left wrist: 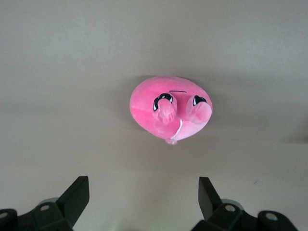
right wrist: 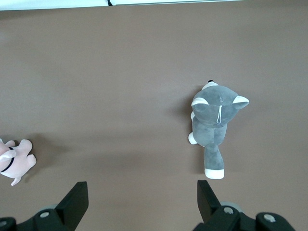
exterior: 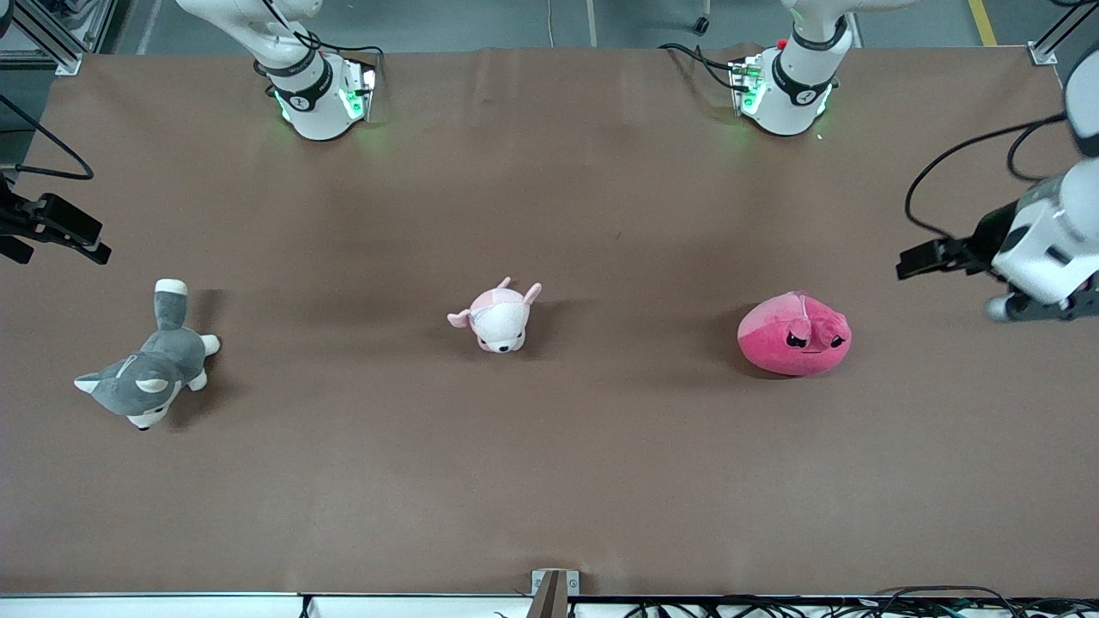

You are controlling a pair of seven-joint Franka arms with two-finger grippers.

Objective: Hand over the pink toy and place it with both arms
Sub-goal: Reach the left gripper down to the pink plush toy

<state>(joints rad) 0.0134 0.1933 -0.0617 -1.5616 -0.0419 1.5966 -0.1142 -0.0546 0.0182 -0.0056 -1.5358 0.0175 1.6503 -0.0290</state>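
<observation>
Both grippers wide open, pink toy untouched on the table.

Running across the front view: the right gripper (exterior: 64,233) is hanging with fingers spread over the right arm's edge; the grey husky plush (exterior: 148,369) is lying near that edge and the pale pink plush (exterior: 499,318) mid-table; the pink toy (exterior: 795,334) is sitting toward the left arm's edge, near the left gripper (exterior: 923,257), also spread. The rounded, soft body risks squashing or slipping from a shallow pinch, spoiling the handover.

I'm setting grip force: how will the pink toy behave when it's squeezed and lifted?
The pink toy looks like stuffed plush, so it will probably squash between the fingers. Its rounded body may slip or roll if pinched off-centre. It is likely light. The open left gripper looks wide enough.
</observation>
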